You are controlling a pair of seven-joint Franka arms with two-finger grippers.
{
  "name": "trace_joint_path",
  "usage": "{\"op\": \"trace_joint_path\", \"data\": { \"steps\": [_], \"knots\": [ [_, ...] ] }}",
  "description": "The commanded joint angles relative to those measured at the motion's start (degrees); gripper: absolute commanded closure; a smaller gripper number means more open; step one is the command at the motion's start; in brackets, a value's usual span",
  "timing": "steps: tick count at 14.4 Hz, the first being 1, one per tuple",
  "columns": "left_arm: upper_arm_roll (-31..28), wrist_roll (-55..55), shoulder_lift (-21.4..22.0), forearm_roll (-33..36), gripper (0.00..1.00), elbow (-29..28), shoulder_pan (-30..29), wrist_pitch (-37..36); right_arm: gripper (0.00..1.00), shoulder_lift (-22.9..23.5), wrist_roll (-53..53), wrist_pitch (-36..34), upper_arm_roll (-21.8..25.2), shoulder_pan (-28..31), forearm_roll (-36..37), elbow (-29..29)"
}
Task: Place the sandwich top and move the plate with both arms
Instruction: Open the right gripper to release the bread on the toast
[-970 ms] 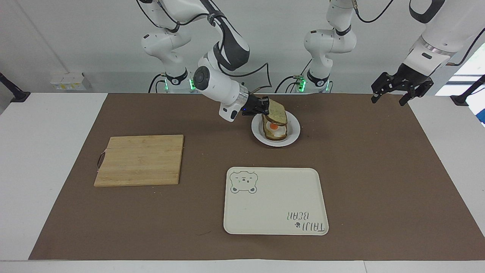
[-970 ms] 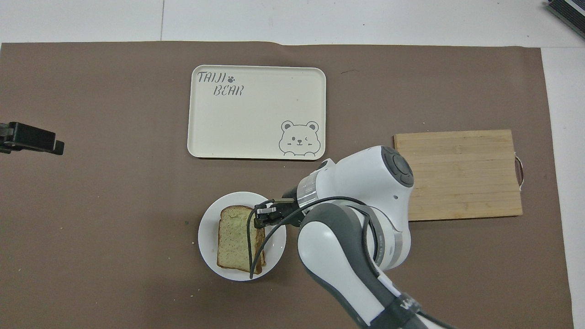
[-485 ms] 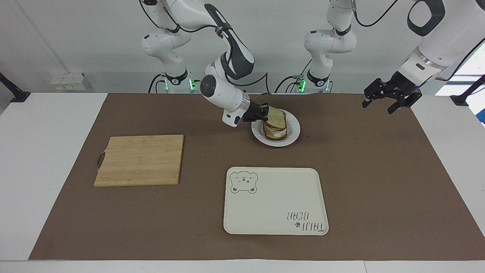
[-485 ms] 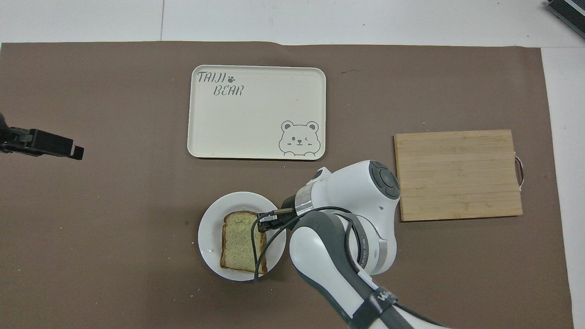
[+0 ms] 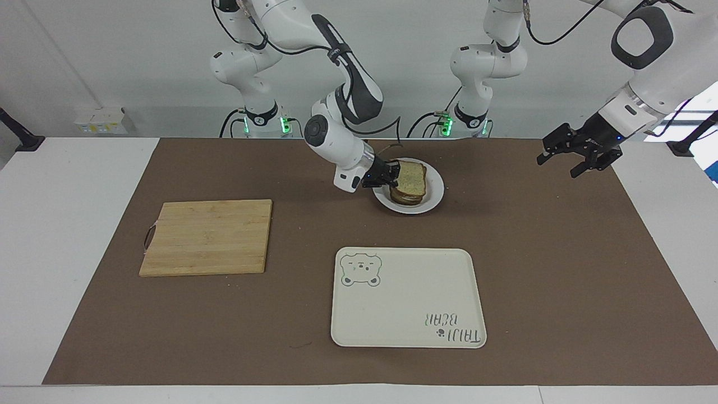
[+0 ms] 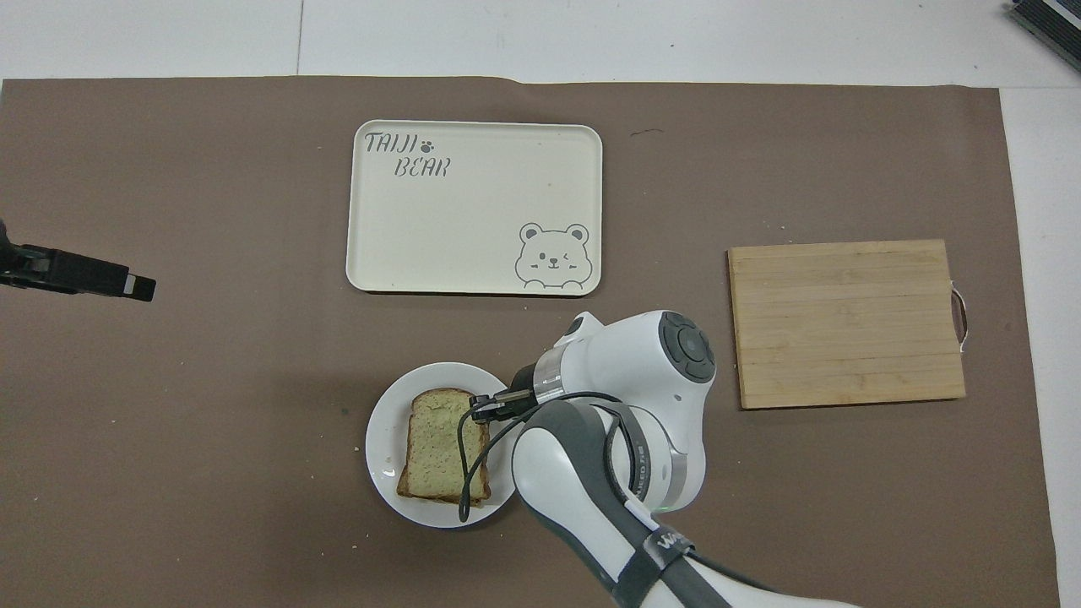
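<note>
Brown mat (image 5: pixel 561 252) over a white table. On it, nearer the robots than the cream bear tray (image 5: pixel 408 297), a white plate (image 5: pixel 435 197) carrying stacked bread. Sandwich top (image 5: pixel 412 174) lying on the stack, edge pinched by the right gripper (image 5: pixel 390 173). Left gripper (image 5: pixel 579 152) aloft over the mat's left-arm end, fingers spread. Cutting board (image 5: pixel 206 237) toward the right arm's end.

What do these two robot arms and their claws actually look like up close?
Both arms are glossy white rounded tubes with dark grey bands at the joints and round grey caps on the elbows. Thin black cables loop along them, and green lights glow at their bases. Each ends in a small black two-finger claw: the right claw and the left claw. One forearm carries small lettering, too small to read.
</note>
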State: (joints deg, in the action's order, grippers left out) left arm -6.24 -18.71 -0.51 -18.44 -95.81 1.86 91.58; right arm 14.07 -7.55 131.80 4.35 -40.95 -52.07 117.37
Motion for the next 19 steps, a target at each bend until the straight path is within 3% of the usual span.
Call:
{"op": "trace_joint_path", "data": {
  "steps": [1,2,3,7,11,15,17,19],
  "knots": [
    [0.4,-1.9,3.3,-2.0,0.00,-4.6,-0.9,0.9,1.00,0.3,-2.3,0.8,0.0,0.0,-2.2,-0.1],
    [0.4,-1.9,3.4,-2.0,0.00,-4.9,-0.8,1.1,0.82,0.4,-2.0,0.8,0.0,0.1,-2.2,-0.4],
    [0.4,-1.9,3.4,-2.1,0.00,-4.9,-0.8,1.4,0.01,0.4,-2.0,0.8,0.0,0.1,-1.9,-0.5],
    [0.4,-1.9,3.6,-2.6,0.00,-5.0,-0.7,1.3,0.00,1.7,-1.8,1.4,0.2,0.3,-0.9,-3.3],
    [0.4,-1.9,3.3,-3.3,0.00,-5.5,-0.7,1.6,0.00,1.6,-1.8,6.6,0.8,0.2,4.1,-3.2],
    [0.4,-1.9,4.1,-5.3,0.00,-7.3,-0.7,1.5,0.00,0.3,-0.2,7.6,1.2,4.5,13.6,-3.3],
    [0.3,-3.8,4.5,-11.2,0.00,-9.1,-3.2,1.6,0.00,-0.8,-0.2,7.2,1.2,7.9,19.3,-3.3],
    [0.4,-5.1,4.4,-12.8,0.00,-10.4,-3.4,2.0,0.00,-1.9,-0.3,6.9,1.1,11.2,25.1,-3.3]
  ]
}}
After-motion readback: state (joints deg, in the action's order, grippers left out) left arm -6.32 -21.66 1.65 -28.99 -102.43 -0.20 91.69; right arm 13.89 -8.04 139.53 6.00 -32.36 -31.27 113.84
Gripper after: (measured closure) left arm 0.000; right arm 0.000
